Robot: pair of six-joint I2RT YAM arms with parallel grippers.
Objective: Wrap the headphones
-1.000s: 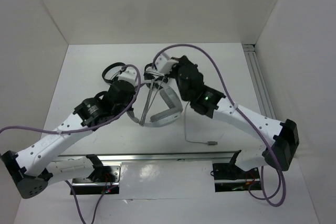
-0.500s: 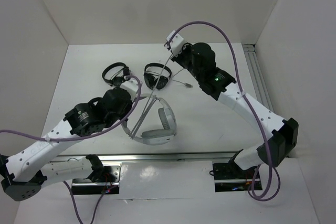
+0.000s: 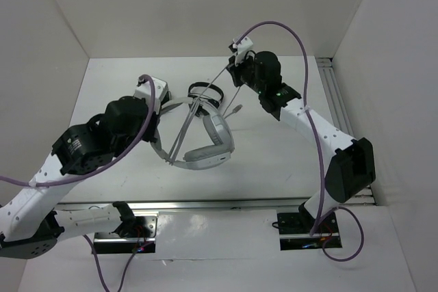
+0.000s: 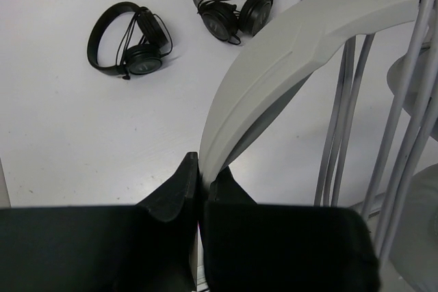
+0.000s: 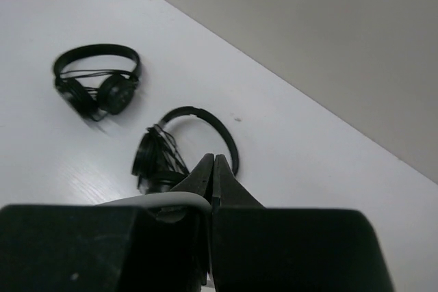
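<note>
Pinching the middle of the wide headband, the left hand [image 4: 200, 169] holds the headphones [image 3: 217, 131] up over the middle of the desk [image 3: 274, 148], apparently to leave room for passing the cable [image 4: 332, 128] around them. The right hand [image 5: 213, 165], fingers pressed together, seems to grip that cable and draw it taut toward the far side, so the strands crossing the headband sit snug. Two black headsets [image 4: 130, 39] lie beyond, out of the way.

Black headset [image 4: 130, 39] — flat on white table [image 3: 274, 162], toward the far edge, thin cord bundled across its cups. Second black headset [image 4: 230, 1] — near it, apart, likewise bundled. Metal rail [image 3: 340, 113] along the right edge.
</note>
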